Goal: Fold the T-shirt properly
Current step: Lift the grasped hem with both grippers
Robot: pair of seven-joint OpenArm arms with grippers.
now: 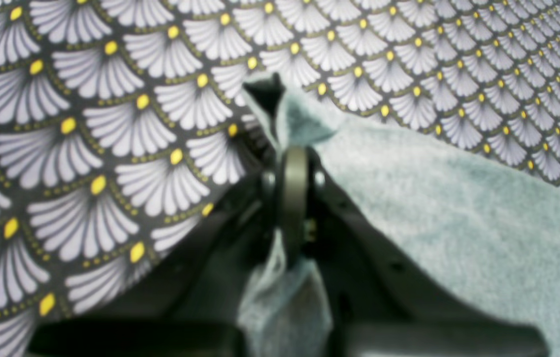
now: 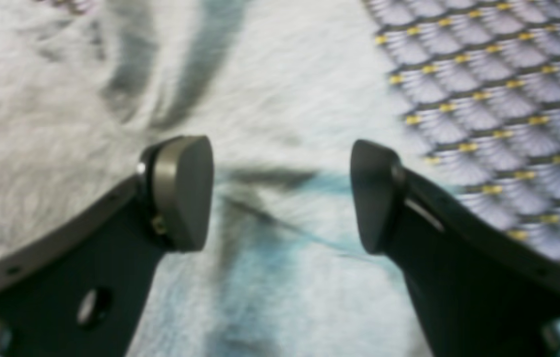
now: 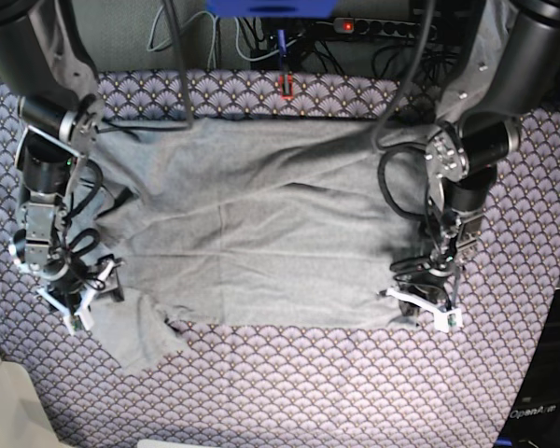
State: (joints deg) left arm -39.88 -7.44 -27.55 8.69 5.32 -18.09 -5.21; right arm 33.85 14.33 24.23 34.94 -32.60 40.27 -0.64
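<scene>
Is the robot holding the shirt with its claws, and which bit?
The left claw is shut on the T-shirt, pinching a corner at its edge. The right claw is open above the shirt, holding nothing.

Robot lab: cables (image 3: pixel 261 37) and power strip (image 3: pixel 378 25) behind

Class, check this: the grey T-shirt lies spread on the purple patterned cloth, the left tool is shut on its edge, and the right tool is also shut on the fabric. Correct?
Not quite. The right tool is open: the right wrist view shows its jaws wide apart above the T-shirt, gripping nothing. The rest holds: the left tool is shut on the shirt's edge over the purple patterned cloth.
</scene>
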